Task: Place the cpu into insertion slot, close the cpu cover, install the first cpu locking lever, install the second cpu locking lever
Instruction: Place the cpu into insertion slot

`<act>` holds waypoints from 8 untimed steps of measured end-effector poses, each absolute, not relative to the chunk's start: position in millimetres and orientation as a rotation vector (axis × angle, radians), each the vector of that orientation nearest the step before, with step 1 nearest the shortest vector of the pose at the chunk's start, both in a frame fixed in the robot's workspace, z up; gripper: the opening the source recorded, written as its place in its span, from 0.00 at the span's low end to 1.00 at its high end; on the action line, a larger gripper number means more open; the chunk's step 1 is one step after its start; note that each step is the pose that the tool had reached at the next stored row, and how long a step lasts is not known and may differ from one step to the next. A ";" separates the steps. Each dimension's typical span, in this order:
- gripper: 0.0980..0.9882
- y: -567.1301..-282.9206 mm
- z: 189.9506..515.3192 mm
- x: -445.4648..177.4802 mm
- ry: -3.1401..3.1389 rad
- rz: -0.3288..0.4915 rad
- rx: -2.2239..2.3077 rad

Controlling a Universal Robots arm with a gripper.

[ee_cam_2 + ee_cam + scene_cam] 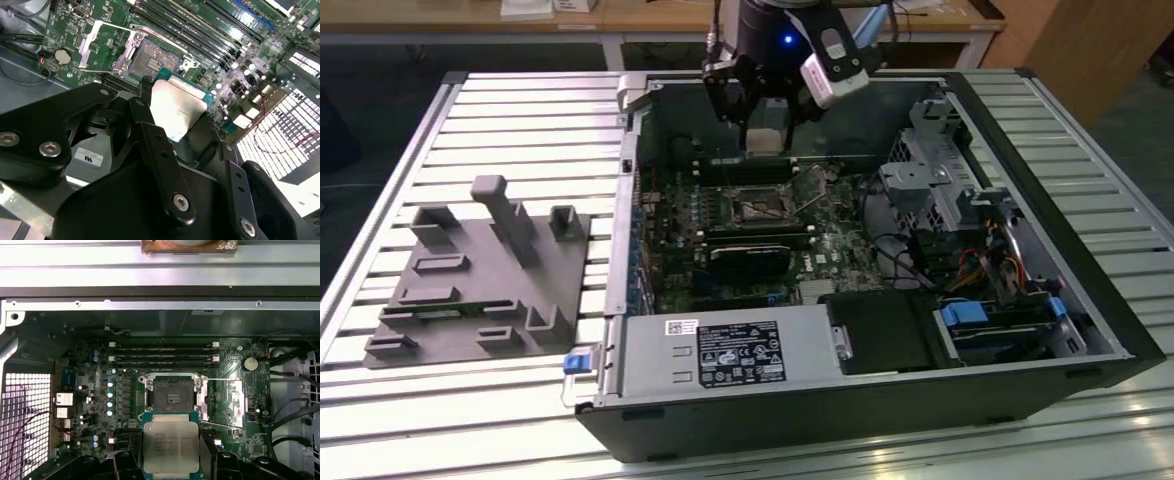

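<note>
From where I stand, in the exterior view, the gripper (pixel 767 135) hangs inside the open computer case (pixel 881 410), above the insertion slot (pixel 761 205) and a little toward the case's far wall. A black fan card (pixel 754 262) lies on the near side of that slot. A grey fixture block (pixel 480 270) sits on the table well away from it, toward the exterior view's left.

In the second wrist view the black fingers (pixel 150 125) are clamped on the edges of the cpu (pixel 177 107), pale face showing. It is held short of the slot (pixel 152 60), not touching it. The cpu cover (pixel 129 50) lies swung open beside the slot.

In the first wrist view the cpu (pixel 171 447) hangs just before the bare slot (pixel 172 395). The cover (pixel 204 400) is laid back at the slot's side, and the memory slots (pixel 165 359) run beyond it.
</note>
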State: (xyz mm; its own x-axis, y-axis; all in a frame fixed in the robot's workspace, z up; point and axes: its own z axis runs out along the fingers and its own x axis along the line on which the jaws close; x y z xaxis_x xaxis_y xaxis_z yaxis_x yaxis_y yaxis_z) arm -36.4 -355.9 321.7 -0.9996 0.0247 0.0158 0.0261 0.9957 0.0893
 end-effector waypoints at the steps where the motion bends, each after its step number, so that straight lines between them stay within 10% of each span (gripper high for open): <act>1: 0.50 -355.9 319.8 -36.4 -3.125 -0.140 -0.040; 8: 0.50 -355.9 309.4 -36.4 -3.138 -0.141 -0.039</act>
